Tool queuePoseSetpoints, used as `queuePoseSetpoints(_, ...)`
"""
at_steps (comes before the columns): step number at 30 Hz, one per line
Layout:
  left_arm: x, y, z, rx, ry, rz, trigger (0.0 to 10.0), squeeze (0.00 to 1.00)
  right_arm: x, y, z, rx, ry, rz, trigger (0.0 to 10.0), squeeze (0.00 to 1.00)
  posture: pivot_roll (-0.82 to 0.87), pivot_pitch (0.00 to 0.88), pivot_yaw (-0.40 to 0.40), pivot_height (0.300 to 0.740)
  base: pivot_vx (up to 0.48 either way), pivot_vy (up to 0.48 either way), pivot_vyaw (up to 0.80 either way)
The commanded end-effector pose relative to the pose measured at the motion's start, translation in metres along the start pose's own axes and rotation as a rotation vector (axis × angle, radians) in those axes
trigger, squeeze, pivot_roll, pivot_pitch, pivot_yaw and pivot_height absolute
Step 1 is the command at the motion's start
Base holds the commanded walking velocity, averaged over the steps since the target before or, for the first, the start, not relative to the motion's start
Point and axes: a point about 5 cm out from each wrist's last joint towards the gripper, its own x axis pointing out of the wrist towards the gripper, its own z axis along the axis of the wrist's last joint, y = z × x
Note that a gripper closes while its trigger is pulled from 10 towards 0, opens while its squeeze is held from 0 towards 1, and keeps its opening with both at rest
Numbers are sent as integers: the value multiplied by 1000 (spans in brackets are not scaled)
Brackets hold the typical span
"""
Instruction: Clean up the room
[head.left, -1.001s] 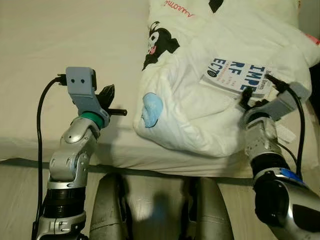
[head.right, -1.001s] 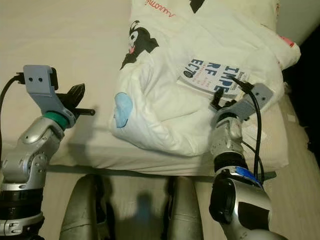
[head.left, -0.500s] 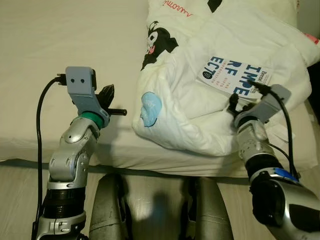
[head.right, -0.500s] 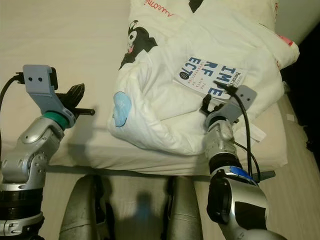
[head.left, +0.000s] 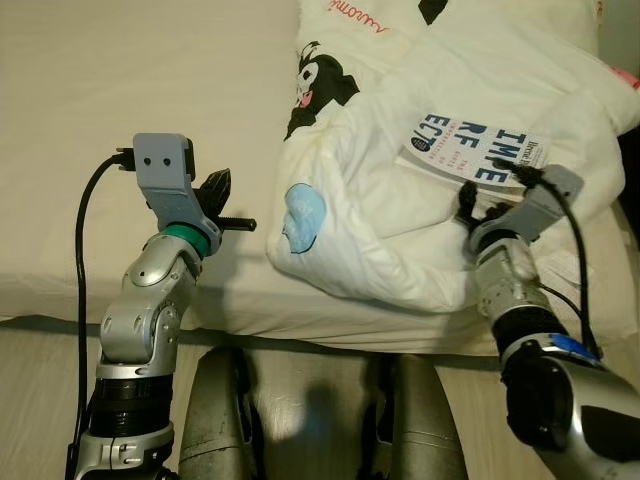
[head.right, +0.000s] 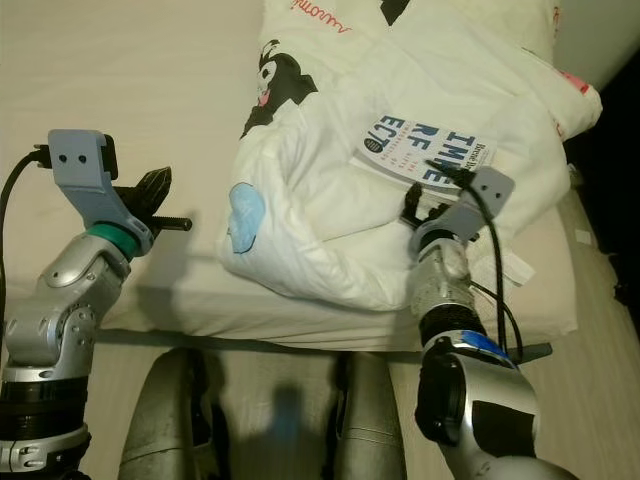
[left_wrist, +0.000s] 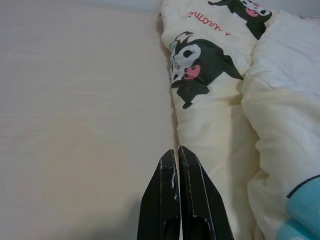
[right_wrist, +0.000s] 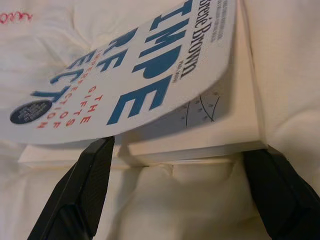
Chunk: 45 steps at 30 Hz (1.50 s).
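A white paperback book (head.left: 470, 158) with blue lettering lies on a crumpled white duvet (head.left: 380, 240) on the right side of the bed. My right gripper (head.left: 482, 205) is open at the book's near edge. In the right wrist view its two black fingers (right_wrist: 90, 180) stand on either side of that edge, and the cover (right_wrist: 135, 75) curls up off the pages. My left gripper (head.left: 220, 185) is shut on nothing and hovers over the bare sheet just left of the duvet. Its fingertips (left_wrist: 170, 155) point along the duvet's edge.
The cream mattress (head.left: 120, 90) stretches away to the left and far side. The duvet carries a black cartoon print (head.left: 322, 78) and a light blue patch (head.left: 303, 215). The bed's near edge (head.left: 300, 335) lies just in front of my legs. A dark gap (head.right: 610, 180) runs along the bed's right side.
My right gripper has shifted left along the book's near edge, and the book has been nudged slightly on the duvet. The left arm has stayed put.
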Motion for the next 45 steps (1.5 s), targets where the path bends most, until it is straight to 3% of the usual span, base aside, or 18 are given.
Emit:
queuePoseSetpoints(1, -3, 2, -4, 3, 19, 10, 10000, 0, -2, -8, 3, 91, -46, -25, 10000, 0, 93, 232, 38, 585, 0, 0, 0)
queuePoseSetpoints(2, -3, 2, -4, 3, 19, 10, 10000, 0, -2, -8, 3, 91, -46, -25, 10000, 0, 93, 232, 38, 585, 0, 0, 0)
queuePoseSetpoints(4, -3, 2, -4, 4, 20, 11, 10000, 0, -2, -11, 11, 228, -120, -28, 10000, 0, 92, 231, 38, 585, 0, 0, 0)
queuePoseSetpoints(6, -3, 2, -4, 4, 21, 10, 10000, 0, -2, -13, 14, 277, -145, -23, 10000, 0, 91, 230, 40, 585, 0, 0, 0)
queuePoseSetpoints(13, -2, 1, -4, 5, 22, 6, 10000, 0, 1, -8, 23, 326, -176, 74, 10000, 0, 88, 226, 43, 585, 0, 0, 0)
queuePoseSetpoints(18, -1, 1, -4, 7, 22, 4, 10000, 0, 4, 14, 26, 407, -138, 304, 10000, 0, 94, 220, 44, 585, 0, 0, 0)
queuePoseSetpoints(22, -1, 2, -3, 8, 22, 6, 10000, 0, 4, 19, 26, 422, -133, 341, 10000, 0, 97, 220, 45, 585, 0, 0, 0)
queuePoseSetpoints(31, -2, 3, -2, 11, 21, 8, 10000, 0, 4, 3, 25, 517, -155, 261, 10000, 0, 104, 224, 48, 585, 0, 0, 0)
queuePoseSetpoints(35, -2, 3, -3, 13, 25, 7, 10000, 0, 2, -15, 20, 547, -139, 148, 10000, 0, 97, 228, 46, 585, 0, 0, 0)
queuePoseSetpoints(39, -2, 1, -3, 10, 26, 4, 10000, 0, -3, -27, 9, 501, -101, 51, 10000, 0, 96, 230, 48, 585, 0, 0, 0)
queuePoseSetpoints(45, -2, 1, -4, 10, 29, -1, 10000, 0, -3, -30, 3, 464, -55, 1, 10000, 0, 97, 234, 51, 585, 0, 0, 0)
